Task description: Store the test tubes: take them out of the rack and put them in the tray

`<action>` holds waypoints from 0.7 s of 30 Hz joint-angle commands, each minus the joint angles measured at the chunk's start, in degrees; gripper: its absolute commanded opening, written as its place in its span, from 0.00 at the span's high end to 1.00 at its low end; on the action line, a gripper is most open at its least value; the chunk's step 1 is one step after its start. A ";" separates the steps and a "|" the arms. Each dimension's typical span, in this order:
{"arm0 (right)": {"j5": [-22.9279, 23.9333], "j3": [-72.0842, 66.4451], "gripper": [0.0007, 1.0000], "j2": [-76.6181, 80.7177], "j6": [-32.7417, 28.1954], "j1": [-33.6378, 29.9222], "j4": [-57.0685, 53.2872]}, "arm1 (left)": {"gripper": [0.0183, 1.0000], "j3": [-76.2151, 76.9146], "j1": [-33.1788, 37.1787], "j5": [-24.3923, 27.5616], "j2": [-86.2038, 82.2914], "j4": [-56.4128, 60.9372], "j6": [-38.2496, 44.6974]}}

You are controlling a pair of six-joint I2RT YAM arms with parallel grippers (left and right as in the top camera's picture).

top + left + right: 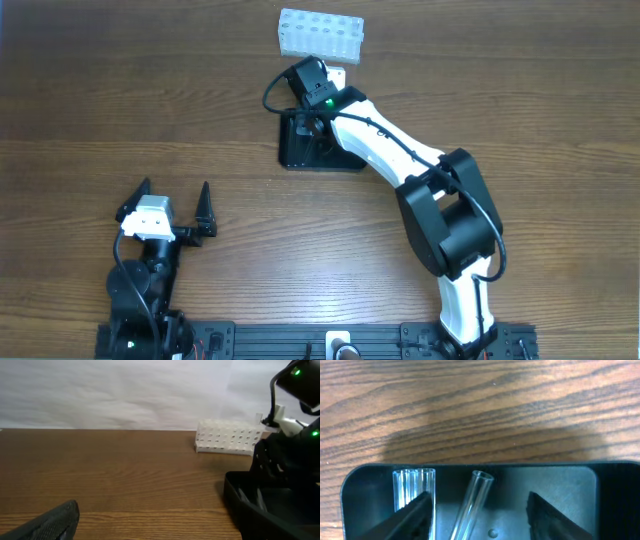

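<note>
My right fingers (pixel 415 517) are spread over the tray (pixel 560 480), a tube (pixel 481 480) leaning loose between them. If I bump it, it may crack.

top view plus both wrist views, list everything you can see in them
rack: one, clear white, far side of the table, beyond the tray
tray: one, black, mid table, below the right gripper
test tubes: about three, clear, lying in the tray; a tight group at one end, one tilted beside it; exact count unclear
table: one, brown wood grain, under everything
left gripper: one, black with a white wrist, open, over bare table at the near left, apart from the tray
right gripper: one, black, open, low over the tray with the tilted tube between its fingers
</note>
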 commanded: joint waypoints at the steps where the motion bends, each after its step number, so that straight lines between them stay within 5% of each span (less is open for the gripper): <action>1: 1.18 -0.07 0.21 -9.55 -5.88 0.11 0.55 | 0.00 -0.28 0.31 0.76 -0.46 -0.15 0.63; 9: 11.37 -0.07 0.08 -16.41 -17.73 -2.56 13.70 | 0.00 -0.28 0.31 0.76 -0.46 -0.15 0.63; 21: 11.41 -0.07 0.01 -1.73 -23.85 -10.14 37.35 | 0.00 -0.28 0.31 0.76 -0.46 -0.15 0.63</action>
